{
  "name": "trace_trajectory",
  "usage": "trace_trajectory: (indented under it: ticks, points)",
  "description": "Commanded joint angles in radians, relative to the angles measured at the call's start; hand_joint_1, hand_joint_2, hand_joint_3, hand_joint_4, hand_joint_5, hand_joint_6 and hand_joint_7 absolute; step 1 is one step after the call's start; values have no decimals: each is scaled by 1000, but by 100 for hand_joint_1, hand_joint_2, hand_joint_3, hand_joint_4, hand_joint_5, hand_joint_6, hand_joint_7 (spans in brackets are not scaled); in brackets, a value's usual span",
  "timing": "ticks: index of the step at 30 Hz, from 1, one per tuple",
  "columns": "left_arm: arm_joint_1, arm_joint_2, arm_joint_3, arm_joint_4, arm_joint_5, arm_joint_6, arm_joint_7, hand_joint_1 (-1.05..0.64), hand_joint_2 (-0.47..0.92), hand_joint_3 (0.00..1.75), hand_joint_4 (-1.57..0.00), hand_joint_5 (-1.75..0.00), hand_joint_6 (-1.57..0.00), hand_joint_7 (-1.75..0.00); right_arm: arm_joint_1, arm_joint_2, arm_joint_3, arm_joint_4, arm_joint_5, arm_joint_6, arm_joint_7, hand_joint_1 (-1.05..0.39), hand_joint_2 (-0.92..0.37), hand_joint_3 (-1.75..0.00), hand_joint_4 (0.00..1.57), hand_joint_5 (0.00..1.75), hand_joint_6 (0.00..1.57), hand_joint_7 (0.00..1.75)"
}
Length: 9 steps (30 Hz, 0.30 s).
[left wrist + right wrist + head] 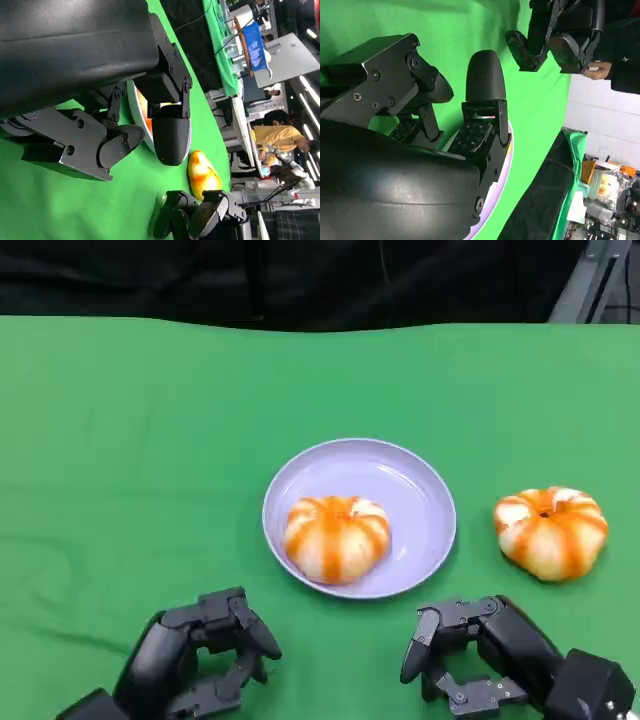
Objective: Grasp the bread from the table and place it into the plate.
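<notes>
Overhead head view, close wrist views

Right hand (445, 130) empty above green cloth.

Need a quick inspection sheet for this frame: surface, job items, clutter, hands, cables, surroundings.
Surface: green cloth table, a few creases.
Job's things: one bread in the lilac plate; second bread on the cloth right of the plate, apart from it.
Clutter: nothing seen.
Hands: left hand and right hand near the front edge, both holding nothing, fingers apart.
Cables: nothing seen on the table.
Surroundings: black backdrop; a person in yellow beyond the table.
</notes>
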Motion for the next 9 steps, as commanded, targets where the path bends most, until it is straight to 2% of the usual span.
trace_trajectory:
  ticks: [1,9]
  points:
    - [15,11,0,4,-17,-12,-19,1,68,90,-75,-152,-80,-126,3,-11,-4,-4,1,-6,-7,20,-57,-107,98,139,97,107]
    - [16,13,0,-4,-12,-10,-17,0,67,93,-75,-153,-79,-127,4,-12,-5,-9,9,3,2,19,-56,-107,99,139,98,105]
